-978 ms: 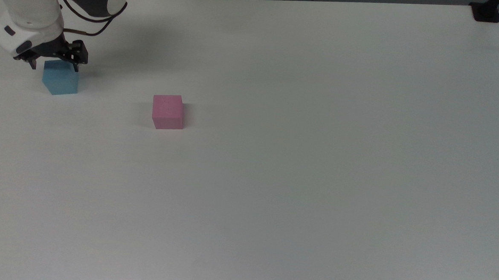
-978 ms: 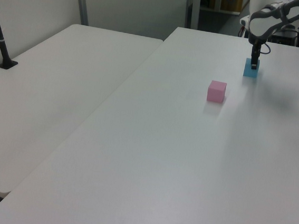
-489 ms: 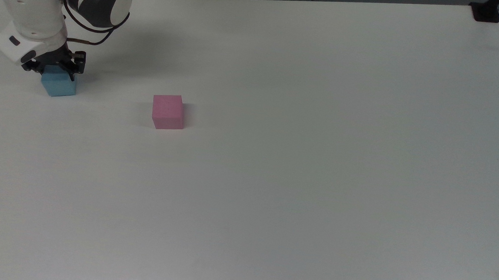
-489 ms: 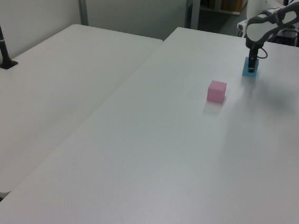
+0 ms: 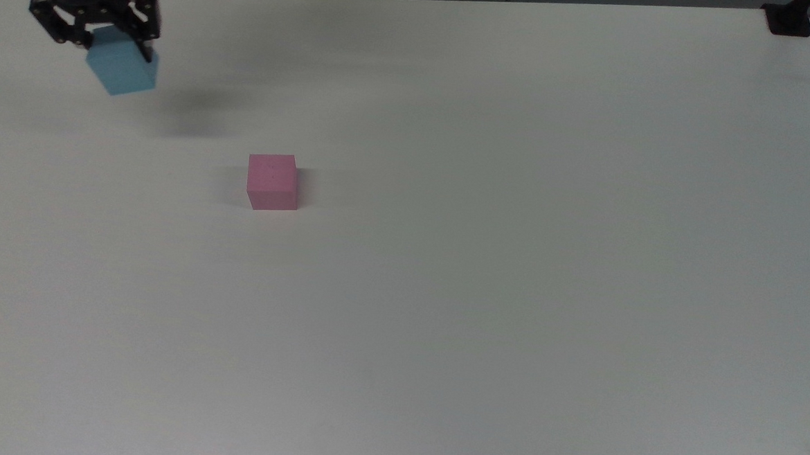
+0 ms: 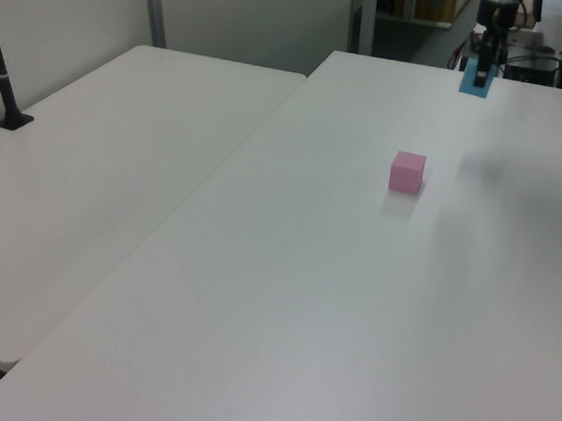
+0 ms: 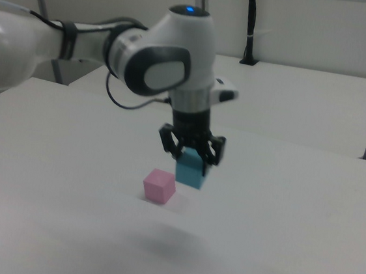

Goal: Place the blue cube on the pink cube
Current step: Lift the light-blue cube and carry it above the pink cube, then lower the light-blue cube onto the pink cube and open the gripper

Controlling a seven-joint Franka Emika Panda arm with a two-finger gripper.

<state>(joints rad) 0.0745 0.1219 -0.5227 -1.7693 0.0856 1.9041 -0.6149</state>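
The carry step is in hand: the blue cube (image 5: 122,68) hangs clear of the bench (image 5: 486,273), near the top view's far left corner, with its shadow on the surface beneath. The claw (image 5: 94,25) is closed onto the cube's upper part, one finger on each side. By my judgement the next move must bring it over the pink cube (image 5: 273,181), which sits well apart toward the bench's middle, then lower it squarely before letting go.

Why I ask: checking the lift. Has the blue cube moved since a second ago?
Yes. Gripped by the gripper, the blue cube rose off the table, higher relative to the unmoved pink cube.
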